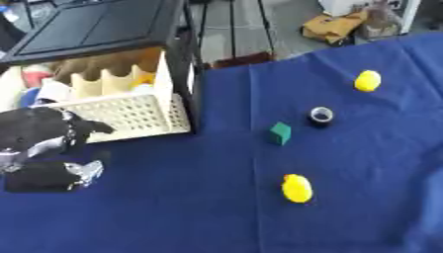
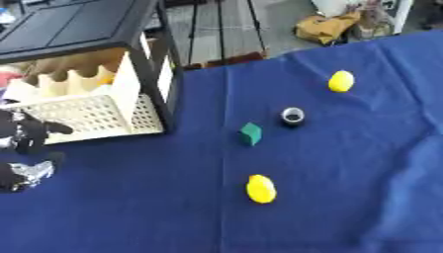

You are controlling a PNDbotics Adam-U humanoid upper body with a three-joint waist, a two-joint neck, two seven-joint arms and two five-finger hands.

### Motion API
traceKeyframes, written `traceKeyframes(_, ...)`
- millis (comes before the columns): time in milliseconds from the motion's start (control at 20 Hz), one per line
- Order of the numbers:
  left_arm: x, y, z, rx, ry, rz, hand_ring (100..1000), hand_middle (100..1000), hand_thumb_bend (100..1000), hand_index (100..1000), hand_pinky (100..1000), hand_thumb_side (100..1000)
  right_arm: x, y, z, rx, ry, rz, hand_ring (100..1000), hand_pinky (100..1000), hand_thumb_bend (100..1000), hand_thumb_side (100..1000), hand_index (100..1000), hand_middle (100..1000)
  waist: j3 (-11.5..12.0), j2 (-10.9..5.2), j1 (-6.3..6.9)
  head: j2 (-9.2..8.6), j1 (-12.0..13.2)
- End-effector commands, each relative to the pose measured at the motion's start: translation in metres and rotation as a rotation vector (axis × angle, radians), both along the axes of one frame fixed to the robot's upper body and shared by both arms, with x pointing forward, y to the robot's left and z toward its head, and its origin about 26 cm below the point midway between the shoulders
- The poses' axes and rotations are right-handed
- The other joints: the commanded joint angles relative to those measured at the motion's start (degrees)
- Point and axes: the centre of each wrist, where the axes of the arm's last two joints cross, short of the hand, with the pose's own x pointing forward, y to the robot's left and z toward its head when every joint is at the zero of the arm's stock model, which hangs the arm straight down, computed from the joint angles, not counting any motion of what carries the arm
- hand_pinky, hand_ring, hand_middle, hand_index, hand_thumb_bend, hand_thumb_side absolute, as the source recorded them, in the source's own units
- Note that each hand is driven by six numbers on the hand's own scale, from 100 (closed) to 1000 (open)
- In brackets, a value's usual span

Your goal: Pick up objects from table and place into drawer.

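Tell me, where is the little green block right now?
The green block sits on the blue cloth near the middle of the left eye view, just left of the small black ring and right of the white drawer basket.

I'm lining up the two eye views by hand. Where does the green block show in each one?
Left eye view: green block just right of centre, on the blue cloth.
Right eye view: green block about centre, slightly further left.
Shared landmark: the small black ring-shaped thing just up-right of it in both.
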Motion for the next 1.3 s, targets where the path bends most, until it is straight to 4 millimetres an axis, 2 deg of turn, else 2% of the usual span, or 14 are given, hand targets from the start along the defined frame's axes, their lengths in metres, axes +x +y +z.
traceKeyframes(50, 0.000, 0.004, 0.011, -0.002, -0.062, 0.013, 553, 827, 100, 958, 363, 1000, -0.003, 0.000, 0.007, -0.020, -0.023, 0.001, 894, 653, 100, 1000, 852, 526, 0.1, -1.21, -0.55, 0.69, 1.2)
traceKeyframes(500, 0.015, 0.011, 0.009, -0.034, -0.109, 0.035, 568, 837, 100, 957, 358, 992, -0.002, 0.000, 0.003, -0.020, -0.012, 0.003, 898, 657, 100, 1000, 854, 523, -0.2, -1.05, -0.93, 0.95, 3.7)
traceKeyframes(1300, 0.029, 0.013, 0.011, -0.079, -0.190, 0.030, 597, 868, 100, 963, 356, 965, -0.001, 0.003, -0.003, -0.033, 0.001, 0.001, 907, 666, 100, 1000, 857, 514, -1.2, 0.20, -1.21, -0.96, 3.3)
